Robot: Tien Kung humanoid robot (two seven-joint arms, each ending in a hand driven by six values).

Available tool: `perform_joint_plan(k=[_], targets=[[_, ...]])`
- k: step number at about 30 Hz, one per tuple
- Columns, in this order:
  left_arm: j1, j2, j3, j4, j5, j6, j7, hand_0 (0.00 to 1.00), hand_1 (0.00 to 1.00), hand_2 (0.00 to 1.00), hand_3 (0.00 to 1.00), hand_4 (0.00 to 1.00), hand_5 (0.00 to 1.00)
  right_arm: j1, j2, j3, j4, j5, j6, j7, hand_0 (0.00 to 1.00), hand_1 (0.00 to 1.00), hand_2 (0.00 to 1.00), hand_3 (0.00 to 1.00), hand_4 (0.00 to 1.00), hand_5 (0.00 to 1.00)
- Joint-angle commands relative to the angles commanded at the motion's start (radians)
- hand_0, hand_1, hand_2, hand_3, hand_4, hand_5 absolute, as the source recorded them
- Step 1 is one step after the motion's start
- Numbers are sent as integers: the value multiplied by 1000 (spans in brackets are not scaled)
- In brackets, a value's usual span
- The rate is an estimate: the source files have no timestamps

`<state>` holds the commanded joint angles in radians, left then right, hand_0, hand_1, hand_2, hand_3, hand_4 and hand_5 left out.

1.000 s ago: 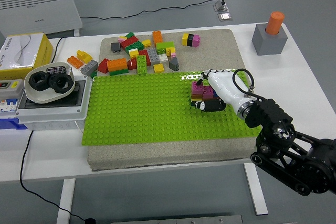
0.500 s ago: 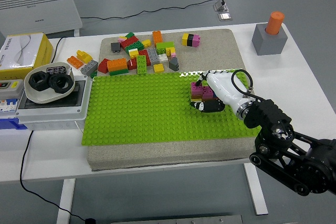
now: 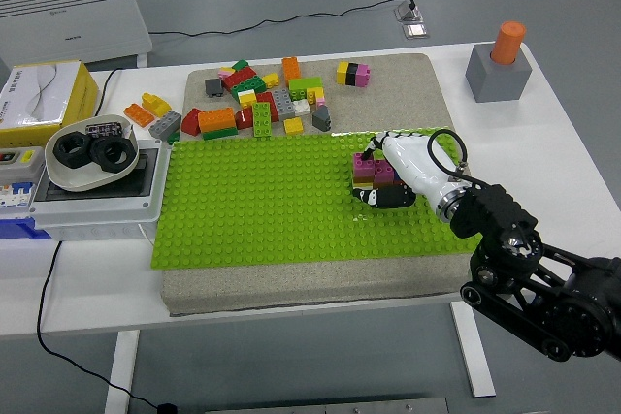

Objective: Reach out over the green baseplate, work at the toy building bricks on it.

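Our right hand (image 3: 393, 174) grasps the small brick stack (image 3: 373, 171) on the green baseplate (image 3: 262, 210). The stack sits upright at our fingertips, just left of the palm.

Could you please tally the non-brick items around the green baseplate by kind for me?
Yellow box: 1
Bowl: 1
Black rings in it: 2
Grey block: 1
Orange cylinder: 1
White heater: 1
Total: 7
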<state>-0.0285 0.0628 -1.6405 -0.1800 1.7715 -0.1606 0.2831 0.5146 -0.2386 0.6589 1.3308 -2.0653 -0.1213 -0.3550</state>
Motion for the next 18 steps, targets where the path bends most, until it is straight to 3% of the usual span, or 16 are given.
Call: perform_joint_plan(k=[18], targets=[[6,-1,5,0,-5,-3,3,726,523,595,701,946,998,0,-9,19,32,6,-8,10,811,824,865,636,815,457]])
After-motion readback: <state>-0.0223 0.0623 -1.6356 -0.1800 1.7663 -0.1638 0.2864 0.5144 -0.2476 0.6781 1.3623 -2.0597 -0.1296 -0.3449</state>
